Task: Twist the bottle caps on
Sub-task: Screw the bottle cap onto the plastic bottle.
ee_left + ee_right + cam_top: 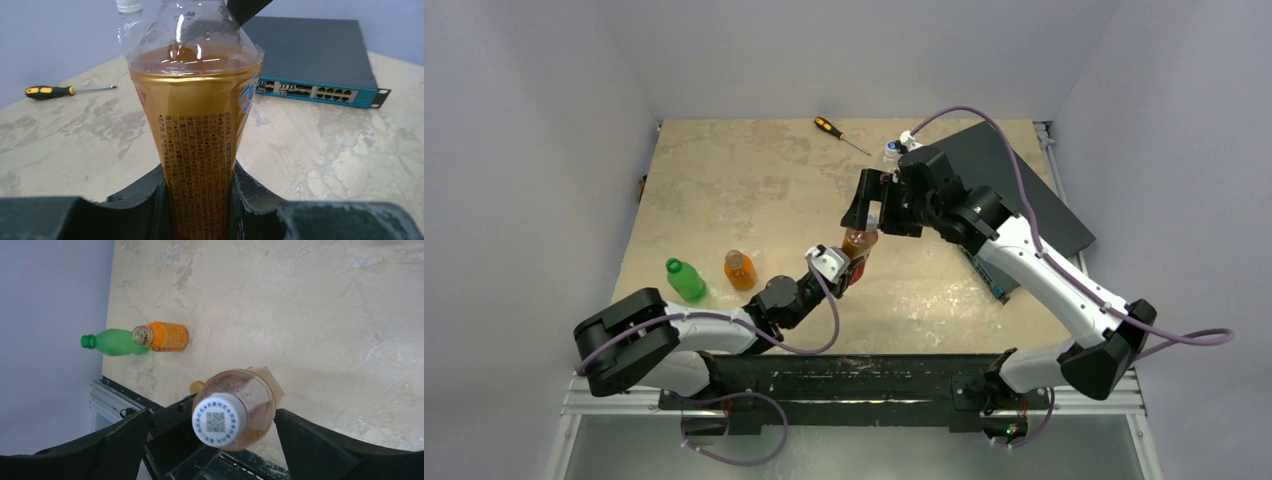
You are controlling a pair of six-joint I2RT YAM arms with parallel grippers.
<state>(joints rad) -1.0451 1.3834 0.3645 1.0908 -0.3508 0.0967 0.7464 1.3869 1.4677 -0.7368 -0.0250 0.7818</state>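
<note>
My left gripper [849, 262] is shut on an amber bottle [858, 243] with a gold printed label and holds it upright; in the left wrist view the gripper [200, 205] pinches the lower body of the bottle [200, 130]. A white cap [219, 420] with a printed code sits on the neck of this bottle [250, 405]. My right gripper [872, 212] hangs open just above the cap; its fingers [120, 440] stand wide on both sides without touching it. A green bottle [686, 280] and an orange bottle [740, 270] stand at the left, also in the right wrist view, green [115, 342] and orange [162, 336].
A clear bottle [891, 152] with a cap stands at the back, beside a black-and-teal network switch [1014, 190]. A black-and-orange screwdriver [839, 133] lies at the far edge. A small orange round thing [196, 387] shows half hidden by the amber bottle.
</note>
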